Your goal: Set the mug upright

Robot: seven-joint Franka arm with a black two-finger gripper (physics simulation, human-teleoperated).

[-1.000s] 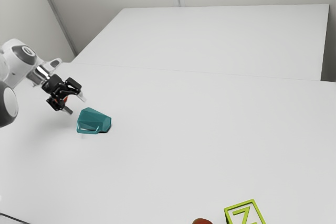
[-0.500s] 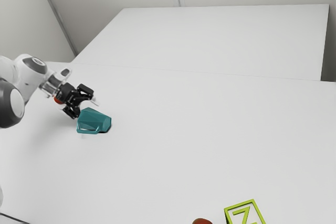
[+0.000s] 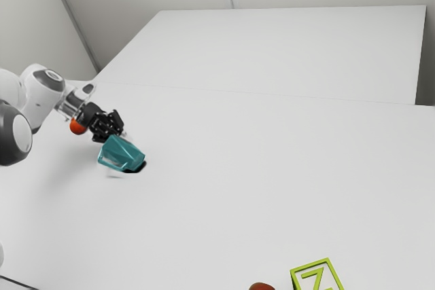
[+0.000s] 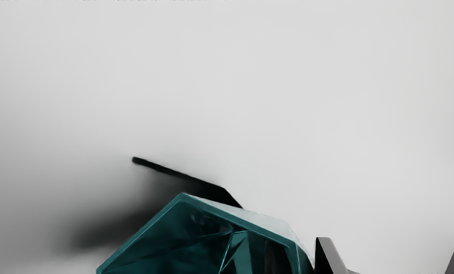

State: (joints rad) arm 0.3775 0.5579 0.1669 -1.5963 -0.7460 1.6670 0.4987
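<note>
At the exterior view's left, your black two-finger tool (image 3: 122,136) grasps the faceted teal mug (image 3: 121,153) by its wall, mouth toward the arm, tilted at the white counter (image 3: 272,168). This hold presumably lets you swing its base downward.

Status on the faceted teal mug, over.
Black gripper at mug, grip unconfirmed. Mug tipped, not upright. Square lime-green Z block well away, apparently not in the way.

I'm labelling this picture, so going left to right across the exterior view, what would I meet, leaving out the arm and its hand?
Round orange object → teal mug → reddish object → yellow-green Z block
</note>
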